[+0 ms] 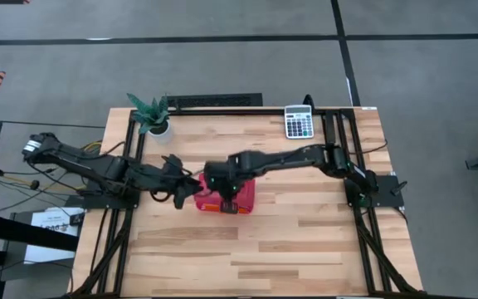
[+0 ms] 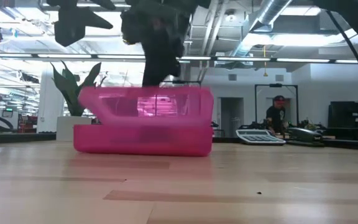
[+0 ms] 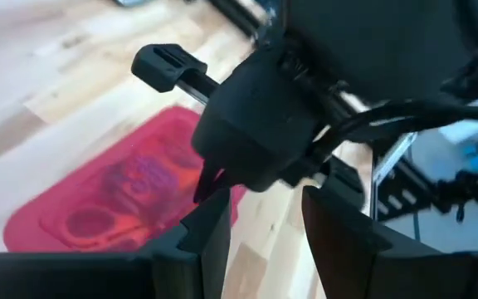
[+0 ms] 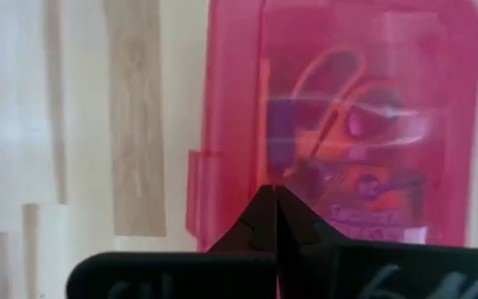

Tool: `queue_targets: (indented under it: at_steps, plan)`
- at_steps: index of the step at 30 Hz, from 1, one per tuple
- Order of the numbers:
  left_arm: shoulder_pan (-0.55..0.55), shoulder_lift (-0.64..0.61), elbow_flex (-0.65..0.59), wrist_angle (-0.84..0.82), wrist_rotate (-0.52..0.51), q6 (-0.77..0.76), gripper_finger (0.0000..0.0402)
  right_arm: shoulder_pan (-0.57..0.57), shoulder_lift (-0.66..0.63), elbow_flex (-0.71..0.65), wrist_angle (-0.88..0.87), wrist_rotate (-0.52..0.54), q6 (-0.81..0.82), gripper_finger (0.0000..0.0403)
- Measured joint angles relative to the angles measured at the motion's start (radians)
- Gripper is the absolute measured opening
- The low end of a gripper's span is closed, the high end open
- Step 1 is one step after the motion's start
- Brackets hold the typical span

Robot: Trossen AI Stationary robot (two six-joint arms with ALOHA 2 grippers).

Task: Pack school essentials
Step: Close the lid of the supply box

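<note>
Right gripper (image 1: 229,198) is the one you're working with, and from overhead it sits directly on top of the pink case (image 1: 243,199), fingers pressed together with nothing between them, so it looks like you're pushing the lid down, not grabbing. The left gripper (image 1: 182,187) is just beside the case's left end; I can't tell from up there whether it's touching. The plant (image 1: 151,115) and calculator (image 1: 299,121) are well behind both arms, out of your way. At table height, the case (image 2: 143,121) lies flat on the wood right under the arm coming down from above, lid apparently closed over the base. Left wrist cam: its two fingers (image 3: 212,237) stand partly apart with nothing visible between them, and the case (image 3: 114,199) lies ahead past the other arm's dark wrist. Right wrist cam: the fingertips (image 4: 274,218) are shut to a point just above the translucent lid (image 4: 347,108), and you can make out scissors (image 4: 334,100) and other bits packed beneath it, near its far end. My guess on handling: thin stiff plastic, light, smooth and a bit slippery, so it'll skate on the table if you press off-centre. I'd pinch it across the short sides near the lid seam, and brace with your left before pushing.
</note>
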State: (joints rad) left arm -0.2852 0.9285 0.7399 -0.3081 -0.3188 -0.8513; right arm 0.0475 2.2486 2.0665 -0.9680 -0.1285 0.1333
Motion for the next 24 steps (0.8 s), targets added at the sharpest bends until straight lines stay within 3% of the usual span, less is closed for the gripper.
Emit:
queue_targets:
  at_steps: [6, 10, 15, 24]
  plan:
    - [-0.045, 0.036, 0.000, -0.017, 0.020, -0.006, 0.0137, 0.054, -0.003, -0.189, 0.193, 0.095, 0.130, 0.0001]
    - [-0.061, 0.024, 0.000, -0.076, 0.124, -0.032, 0.0137, 0.073, -0.013, -0.272, 0.263, 0.129, 0.191, 0.0001]
    - [-0.077, 0.001, 0.000, -0.155, 0.162, -0.069, 0.0137, 0.080, -0.014, -0.312, 0.297, 0.150, 0.232, 0.0001]
    - [-0.079, -0.008, 0.000, -0.116, 0.157, -0.052, 0.0137, 0.065, -0.094, -0.325, 0.321, 0.204, 0.262, 0.0001]
